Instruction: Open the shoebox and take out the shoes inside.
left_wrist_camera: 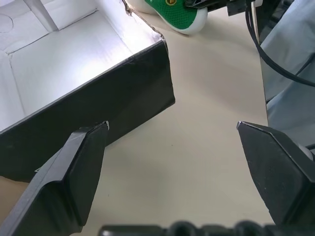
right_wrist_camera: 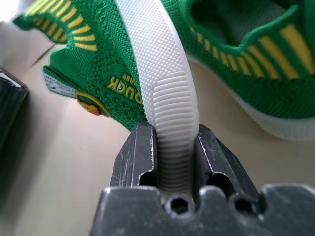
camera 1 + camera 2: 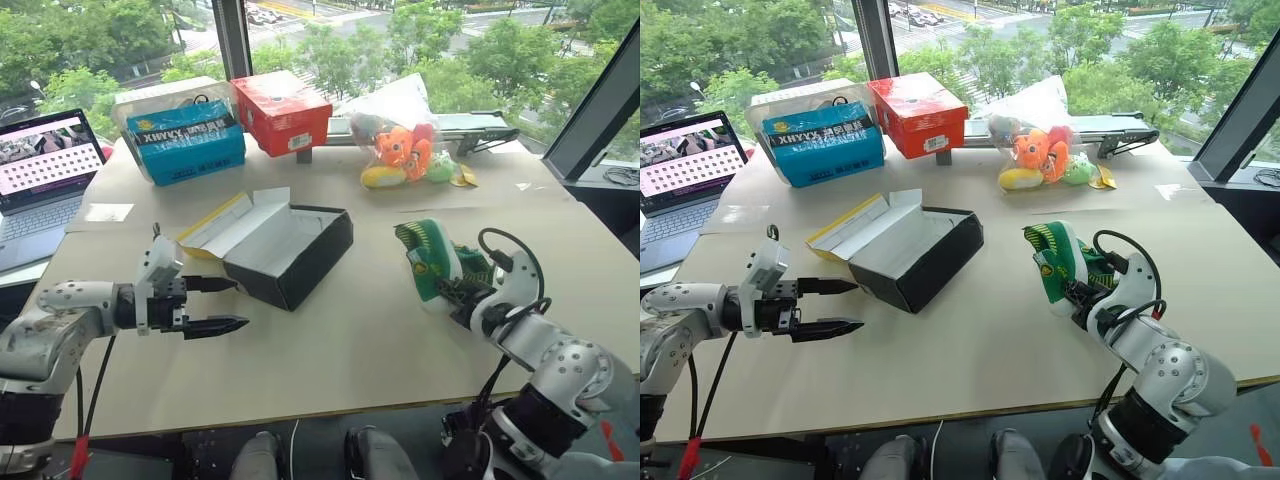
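Right end effector [image 2: 170, 142], lower right of the head views: fingers [image 2: 135, 155] clamped on the white ribbed sole of one of the shoes [image 3: 430, 258]. Two green shoes are visible, counted in the right wrist view: the gripped one, held on edge with its sole between the fingers, and a second lying just beyond it on the worktop [image 3: 340, 350]. In the head views the gripped shoe's long axis runs from the end effector toward the upper left of the frame, its striped cuff end farthest from the fingers; which end is toe cannot be told.

Left end effector [image 3: 215, 305], lower left of the frame: fingers apart, holding nothing, pointing toward the frame's right, just short of the near black wall of the shoebox [image 3: 290, 262], not touching it.

One shoebox, centre of the frame, between the two end effectors: lid folded back toward the upper left, yellow edge showing, white interior exposed. Its long axis runs diagonally from lower left to upper right.

Rear of the worktop: one blue box [image 3: 190, 140] at upper left, one red box [image 3: 282, 112] beside it, one clear bag of orange plush toys [image 3: 405, 148] at upper centre. One open laptop [image 3: 45, 165] at the left edge.
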Robot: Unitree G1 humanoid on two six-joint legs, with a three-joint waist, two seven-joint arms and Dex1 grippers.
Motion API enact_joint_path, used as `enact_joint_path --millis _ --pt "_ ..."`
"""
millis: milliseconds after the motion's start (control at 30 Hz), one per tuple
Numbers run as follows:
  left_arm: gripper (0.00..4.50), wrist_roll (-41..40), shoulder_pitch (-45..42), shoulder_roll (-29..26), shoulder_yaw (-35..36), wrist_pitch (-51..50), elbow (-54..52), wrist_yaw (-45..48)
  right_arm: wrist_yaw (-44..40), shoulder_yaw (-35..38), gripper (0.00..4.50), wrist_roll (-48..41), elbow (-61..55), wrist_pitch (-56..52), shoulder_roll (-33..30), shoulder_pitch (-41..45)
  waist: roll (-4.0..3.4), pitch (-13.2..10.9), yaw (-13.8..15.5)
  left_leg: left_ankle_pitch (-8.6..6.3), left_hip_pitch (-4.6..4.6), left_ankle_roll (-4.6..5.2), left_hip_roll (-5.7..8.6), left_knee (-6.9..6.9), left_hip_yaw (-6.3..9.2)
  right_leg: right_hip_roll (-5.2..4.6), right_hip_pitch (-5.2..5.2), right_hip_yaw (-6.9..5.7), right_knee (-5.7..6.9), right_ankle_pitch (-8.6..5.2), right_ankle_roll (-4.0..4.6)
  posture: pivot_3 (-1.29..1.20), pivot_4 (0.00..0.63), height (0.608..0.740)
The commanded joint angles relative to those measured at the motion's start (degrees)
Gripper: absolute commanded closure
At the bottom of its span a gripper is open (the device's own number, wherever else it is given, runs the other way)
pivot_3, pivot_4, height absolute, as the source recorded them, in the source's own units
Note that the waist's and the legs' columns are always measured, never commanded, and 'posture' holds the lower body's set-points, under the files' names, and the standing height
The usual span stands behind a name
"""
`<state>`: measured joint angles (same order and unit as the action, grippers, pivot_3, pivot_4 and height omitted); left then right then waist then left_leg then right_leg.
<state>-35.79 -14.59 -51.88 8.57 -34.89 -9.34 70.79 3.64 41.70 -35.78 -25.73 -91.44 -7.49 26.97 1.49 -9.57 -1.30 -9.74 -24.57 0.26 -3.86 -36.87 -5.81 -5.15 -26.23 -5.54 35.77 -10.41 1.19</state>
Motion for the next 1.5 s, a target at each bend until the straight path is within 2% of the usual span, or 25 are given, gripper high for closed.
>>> enact_joint_path --millis 33,100,167,200,400,733,833,900,933,1067,1167,1267,1333,1367,1500 --pt "0.0 -0.1 -0.46 -0.26 0.76 1.23 -0.91 0.22 7.67 0.43 2.71 -7.94 4.77 -1.06 -1.77 0.08 0.06 0.04 0.02 0.0 0.01 0.0 0.0 0.0 0.01 0.0 0.02 0.0 -0.01 0.0 0.0 0.0 0.15 0.739" --pt "0.0 -0.19 -0.32 -0.35 0.92 1.12 -1.1 0.13 11.15 0.75 2.11 -12.64 6.87 -1.06 -3.2 0.92 0.06 0.04 0.11 0.0 0.02 0.0 0.0 0.0 0.04 0.0 0.04 0.0 -0.01 0.0 -0.01 0.0 0.15 0.739" --pt "0.0 -0.2 -0.11 -0.37 1.03 1.09 -1.22 0.02 13.39 -0.24 1.32 -17.48 8.95 -1.06 -5.97 1.33 0.05 0.03 0.26 0.0 0.01 0.0 0.03 0.0 0.05 -0.02 0.03 0.0 -0.01 0.0 -0.01 0.0 0.15 0.739" --pt "0.0 -0.23 -0.04 -0.36 1.07 1.08 -1.27 -0.01 14.78 -0.47 1.13 -19.58 9.86 -1.06 -6.98 1.46 0.05 0.02 0.3 0.0 -0.02 0.01 0.04 0.0 0.05 -0.03 0.0 0.0 -0.02 0.0 -0.02 0.0 0.15 0.739" --pt "0.0 -0.29 -0.2 -0.25 0.97 0.91 -1.29 -0.3 20.75 -1.66 1.13 -25.69 14.96 -1.06 -11.6 2.89 0.05 0.02 0.59 -0.02 -0.14 0.06 0.1 0.0 0.07 -0.03 -0.01 0.0 -0.17 0.02 -0.06 0.0 0.15 0.739" --pt "0.0 -0.04 -0.79 0.04 0.31 1.09 -1.0 -0.34 29.65 2.81 1.13 -32.44 20.24 -1.06 -7.1 6.96 0.05 0.01 0.46 -0.02 -0.19 0.08 0.06 0.0 0.13 0.03 0.03 0.0 -0.38 0.14 -0.25 0.0 0.15 0.739" --pt "0.0 0.0 -0.87 0.09 0.23 1.1 -0.97 -0.37 31.85 2.98 1.87 -33.9 20.6 -1.06 -6.73 7.41 0.04 0.01 0.46 -0.02 -0.23 0.08 0.06 0.0 0.13 0.03 0.01 0.0 -0.42 0.16 -0.28 0.0 0.15 0.739" --pt "0.0 0.0 -0.9 0.1 0.21 1.09 -0.98 -0.38 33.09 3.14 2.51 -34.89 20.76 -1.06 -6.47 7.56 0.03 0.01 0.5 -0.02 -0.29 0.09 0.07 0.0 0.17 0.03 0.01 -0.02 -0.49 0.17 -0.3 0.0 0.15 0.739" --pt "0.0 -0.04 -0.93 0.11 0.21 1.05 -0.98 -0.39 33.63 3.2 2.99 -35.4 20.78 -1.06 -6.27 7.69 0.03 0.01 0.49 -0.02 -0.34 0.1 0.06 0.0 0.2 0.05 0.0 -0.04 -0.54 0.18 -0.31 0.0 0.15 0.739" --pt "0.0 0.14 -0.79 0.0 0.23 1.24 -0.75 -0.29 33.61 3.24 3.94 -37.91 19.99 -0.85 -4.69 9.83 0.0 -0.02 0.33 0.16 -0.49 0.59 0.07 0.0 0.21 0.08 -0.07 -0.04 -0.63 0.33 -0.57 0.0 0.15 0.739" --pt "0.0 0.05 -0.77 -0.1 0.2 1.17 -0.78 -0.2 36.35 3.23 3.99 -43.3 20.39 1.89 -3.27 10.78 -0.1 -0.07 0.3 0.16 -0.57 0.67 0.07 0.0 0.21 0.09 -0.14 -0.02 -0.66 0.39 -0.65 0.0 0.15 0.739" --pt "0.0 0.08 -0.77 -0.18 0.11 1.26 -0.72 -0.11 44.86 0.47 4.01 -56.87 22.3 10.04 -2.04 8.8 -0.1 -0.08 0.44 0.15 -0.6 0.69 0.04 0.03 0.24 0.12 -0.14 -0.08 -0.7 0.39 -0.66 0.0 0.15 0.739" --pt "0.0 0.2 -0.83 -0.25 -0.09 1.41 -0.65 0.14 51.96 -4.58 4.01 -71.46 22.53 19.9 -1.59 6.88 -0.1 -0.08 0.52 0.13 -0.61 0.7 0.05 0.05 0.24 0.12 -0.13 -0.08 -0.72 0.39 -0.66 0.0 0.15 0.739" --pt "0.0 0.25 -0.91 -0.28 -0.18 1.43 -0.59 0.22 53.98 -5.8 4.01 -75.19 22.27 23.29 -0.65 6.61 -0.1 -0.08 0.56 0.13 -0.63 0.71 0.06 0.05 0.24 0.1 -0.12 -0.09 -0.75 0.39 -0.66 0.0 0.15 0.739" --pt "0.0 0.3 -1.29 -0.2 -0.34 1.32 -0.51 0.25 58.02 -8.16 4.01 -77.22 21.91 29.25 0.09 3.58 -0.11 -0.08 0.46 0.12 -0.65 0.72 0.09 0.05 0.24 0.03 -0.11 0.0 -0.76 0.4 -0.68 0.0 0.15 0.739"
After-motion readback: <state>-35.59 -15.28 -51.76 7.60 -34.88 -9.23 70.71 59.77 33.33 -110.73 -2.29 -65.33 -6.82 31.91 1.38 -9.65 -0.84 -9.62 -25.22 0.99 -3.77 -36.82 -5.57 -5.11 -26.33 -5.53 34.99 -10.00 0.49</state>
